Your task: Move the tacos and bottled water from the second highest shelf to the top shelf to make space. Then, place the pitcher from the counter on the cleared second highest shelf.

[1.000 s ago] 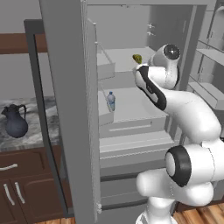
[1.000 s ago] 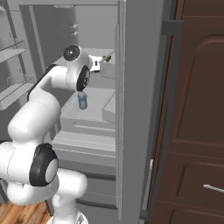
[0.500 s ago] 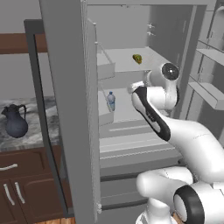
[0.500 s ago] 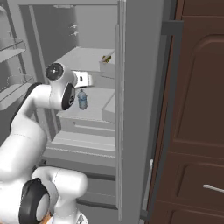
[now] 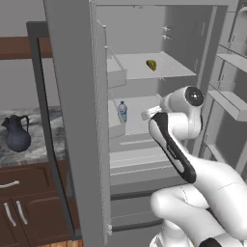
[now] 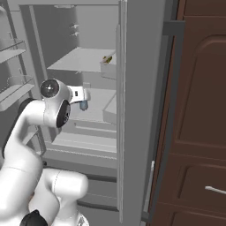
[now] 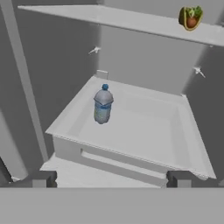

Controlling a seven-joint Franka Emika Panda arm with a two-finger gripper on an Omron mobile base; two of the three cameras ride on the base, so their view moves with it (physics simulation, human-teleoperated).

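The tacos [image 5: 151,64] are seen on the top shelf [image 5: 164,71], toward its right side: one small folded yellow shell with green and brown filling showing at the open edge. In the hand view the tacos [image 7: 190,17] sit near the front of the top shelf [image 7: 109,18].

The bottle [image 7: 103,104] is found upright on the second shelf [image 7: 144,135], left of its middle, well apart from the tacos. It is small, clear, with a blue cap and a blue label band. From the left base view the bottle [image 5: 122,111] is seen just behind the door edge.

The gripper [image 7: 111,178] is held wide open in front of the second shelf, with nothing between its fingers [image 7: 40,178].

The pitcher [image 5: 15,135], dark blue-grey with a bulbous body, narrow neck and curved handle, stands on the counter [image 5: 43,144].
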